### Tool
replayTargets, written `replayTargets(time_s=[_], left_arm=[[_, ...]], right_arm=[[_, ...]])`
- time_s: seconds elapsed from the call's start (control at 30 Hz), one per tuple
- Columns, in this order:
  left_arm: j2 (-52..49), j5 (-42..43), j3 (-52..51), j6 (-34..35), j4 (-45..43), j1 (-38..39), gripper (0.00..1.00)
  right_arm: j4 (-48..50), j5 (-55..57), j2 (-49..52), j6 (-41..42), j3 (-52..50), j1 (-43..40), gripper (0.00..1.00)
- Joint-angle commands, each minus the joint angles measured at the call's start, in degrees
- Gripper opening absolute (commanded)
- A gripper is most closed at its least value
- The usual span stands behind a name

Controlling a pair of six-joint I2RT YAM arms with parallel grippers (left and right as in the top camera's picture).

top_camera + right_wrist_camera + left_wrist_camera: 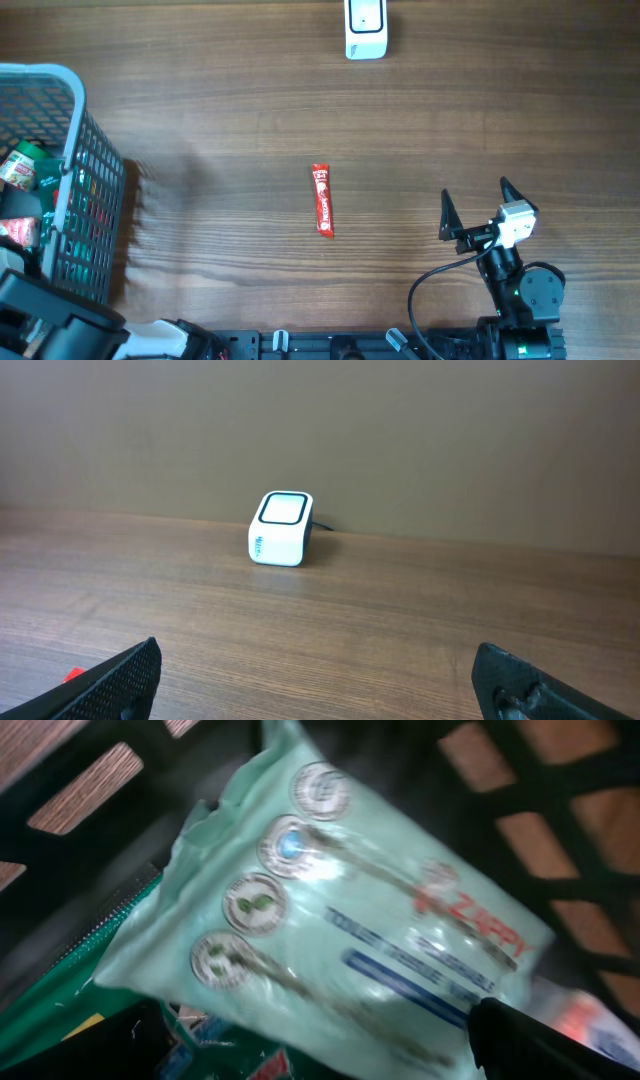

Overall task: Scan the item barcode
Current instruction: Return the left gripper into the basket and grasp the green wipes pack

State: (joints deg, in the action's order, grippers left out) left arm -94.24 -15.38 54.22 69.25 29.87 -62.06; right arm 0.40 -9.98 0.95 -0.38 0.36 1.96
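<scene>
A wooden table [230,110] seen from above. A white scanner [366,28] stands at the far edge, window up. A slim red packet [322,200] lies flat near the table's middle, lengthwise toward the scanner and well apart from it, with nothing touching it. A grey mesh basket [90,200] stands at the left edge, filled with packaged goods. The left arm reaches in at the basket's near end. Its wrist camera looks closely at a mint-green pouch [320,920] with four round badges and blue print, lying tilted among other packs. The left gripper [320,1060] hangs over the pouch with jaws spread, both dark fingers [545,1045] showing, and grasps nothing. The right gripper [475,192] sits near the table's right front, jaws spread wide and empty, pointing toward the scanner.
</scene>
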Motion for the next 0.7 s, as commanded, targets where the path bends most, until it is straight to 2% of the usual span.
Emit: replayTargets(time_s=[0.0, 0.07, 0.1, 0.13, 0.17, 0.33, 0.4, 0.5, 0.6, 0.67], left_arm=[[-5.1, -2.5, -1.0, 5.2, 0.0, -0.5, 1.00], [-7.6, -4.1, -1.0, 4.8, -0.1, -0.6, 0.71], [-8.0, -5.0, -1.0, 4.5, 0.2, -0.6, 0.52], [-7.8, -6.5, -1.0, 4.4, 0.3, -0.6, 0.16], [-7.6, -7.2, -1.0, 4.3, 0.3, -0.6, 0.04], [-2.6, -7.0, -0.1, -4.2, -0.1, -0.6, 0.04], [1.3, -4.5, 0.6, -6.1, 0.6, -0.6, 0.04], [8.9, 5.0, 0.7, -8.1, 0.7, -0.6, 0.04], [18.6, 19.0, 0.7, -11.7, 0.3, -0.5, 0.04], [24.0, 24.5, 0.7, -11.9, 0.2, -0.4, 0.04]], right_arm=[[0.2, 1.0, -0.3, -1.0, -0.1, 0.2, 1.00], [0.2, 1.0, -0.3, -1.0, -0.1, 0.2, 1.00], [0.2, 1.0, -0.3, -1.0, -0.1, 0.2, 1.00], [0.2, 1.0, -0.3, -1.0, -0.1, 0.2, 1.00], [0.2, 1.0, -0.3, -1.0, -0.1, 0.2, 1.00], [0.2, 1.0, -0.3, -1.0, -0.1, 0.2, 1.00], [0.2, 1.0, -0.3, -1.0, -0.1, 0.2, 1.00], [0.2, 1.0, -0.3, -1.0, -0.1, 0.2, 1.00], [0.2, 1.0, -0.3, -1.0, -0.1, 0.2, 1.00], [0.2, 1.0, -0.3, -1.0, -0.1, 0.2, 1.00]])
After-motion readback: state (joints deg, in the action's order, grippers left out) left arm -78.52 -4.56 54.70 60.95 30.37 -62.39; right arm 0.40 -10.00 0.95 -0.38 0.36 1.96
